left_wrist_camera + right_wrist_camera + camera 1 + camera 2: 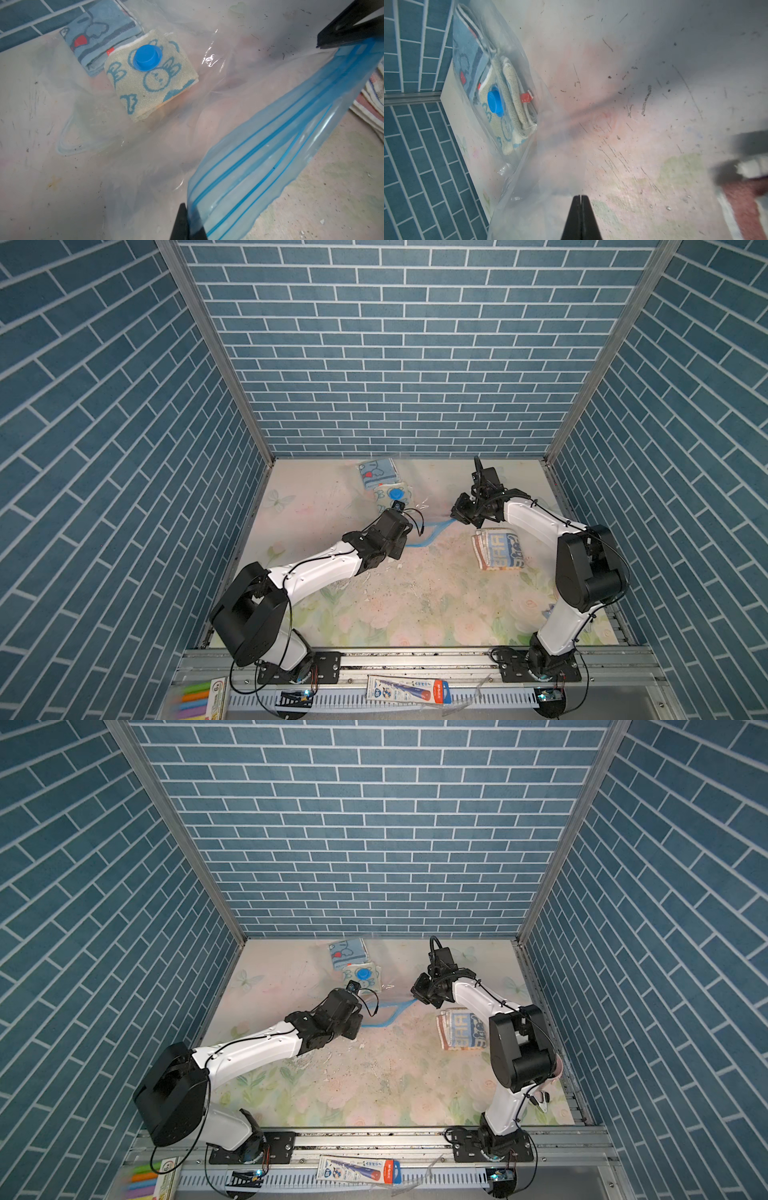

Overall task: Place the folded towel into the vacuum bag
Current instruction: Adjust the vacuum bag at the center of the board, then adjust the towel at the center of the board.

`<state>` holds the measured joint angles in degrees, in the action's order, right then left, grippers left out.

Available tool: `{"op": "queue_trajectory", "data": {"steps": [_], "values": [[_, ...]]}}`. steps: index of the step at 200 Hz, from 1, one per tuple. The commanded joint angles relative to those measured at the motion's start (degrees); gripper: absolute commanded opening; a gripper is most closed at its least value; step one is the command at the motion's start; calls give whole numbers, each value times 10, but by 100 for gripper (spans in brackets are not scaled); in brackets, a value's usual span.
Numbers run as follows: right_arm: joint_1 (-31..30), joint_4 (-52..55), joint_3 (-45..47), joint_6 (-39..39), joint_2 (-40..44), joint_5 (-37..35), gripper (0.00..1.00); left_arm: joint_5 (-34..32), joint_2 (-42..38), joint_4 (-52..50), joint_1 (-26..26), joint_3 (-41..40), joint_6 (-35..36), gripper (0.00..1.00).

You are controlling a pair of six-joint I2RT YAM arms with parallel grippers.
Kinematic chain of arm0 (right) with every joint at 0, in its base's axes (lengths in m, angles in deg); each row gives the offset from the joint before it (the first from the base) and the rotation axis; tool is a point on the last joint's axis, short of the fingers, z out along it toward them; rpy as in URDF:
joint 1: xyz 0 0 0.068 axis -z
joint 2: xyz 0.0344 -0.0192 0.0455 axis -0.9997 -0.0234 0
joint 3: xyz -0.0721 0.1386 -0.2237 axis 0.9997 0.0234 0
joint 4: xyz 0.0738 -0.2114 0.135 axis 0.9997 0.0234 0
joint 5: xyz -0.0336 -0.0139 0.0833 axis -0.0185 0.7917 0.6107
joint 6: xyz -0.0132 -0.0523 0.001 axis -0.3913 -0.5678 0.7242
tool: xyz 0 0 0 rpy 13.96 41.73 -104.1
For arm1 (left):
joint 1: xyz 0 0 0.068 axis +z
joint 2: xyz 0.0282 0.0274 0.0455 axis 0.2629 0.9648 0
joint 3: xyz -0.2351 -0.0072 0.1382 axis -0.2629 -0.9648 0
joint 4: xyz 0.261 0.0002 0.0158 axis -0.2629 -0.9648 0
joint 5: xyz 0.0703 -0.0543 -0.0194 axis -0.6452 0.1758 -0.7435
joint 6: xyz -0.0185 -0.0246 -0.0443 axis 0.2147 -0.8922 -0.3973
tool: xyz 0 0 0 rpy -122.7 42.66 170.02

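Note:
The vacuum bag (353,506) lies flat from the back centre toward the middle, its blue valve cap (395,492) up. Inside it lie a blue towel (99,35) and a beige towel (151,83) under the cap. The bag's blue zip strip (270,149) is lifted and stretched between both grippers. My left gripper (188,209) is shut on its near end. My right gripper (580,196) is shut on its far end; its fingers (342,31) also show in the left wrist view. The folded towel (498,549), white with blue print, lies outside the bag, right of the strip and beside the right arm.
Blue brick walls close the table on three sides. The floral table cover (415,605) is scuffed. A pen package (409,691) and coloured markers (195,699) lie on the front rail, the package between the arm bases and the markers left of them.

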<state>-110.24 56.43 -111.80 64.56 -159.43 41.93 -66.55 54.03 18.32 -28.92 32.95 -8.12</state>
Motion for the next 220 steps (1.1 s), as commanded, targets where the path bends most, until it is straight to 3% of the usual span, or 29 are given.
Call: {"op": "queue_trajectory", "data": {"steps": [1,27,55,82,124,158,220], "values": [[13,25,5,-28,13,-27,14,35,-3,-43,6,-3,-11,0],[19,80,24,-52,75,-80,38,84,-12,-58,6,-14,-10,0],[23,154,38,-84,146,-135,54,131,-10,-72,5,-6,-11,0],[24,240,43,-113,173,-182,56,183,34,-83,7,23,-27,0],[24,300,92,-137,183,-215,58,309,125,-34,29,33,-114,0],[24,289,121,-150,151,-218,64,258,115,-20,37,31,-115,0],[23,225,103,-208,61,-201,65,245,111,-20,45,45,-111,0]]}}
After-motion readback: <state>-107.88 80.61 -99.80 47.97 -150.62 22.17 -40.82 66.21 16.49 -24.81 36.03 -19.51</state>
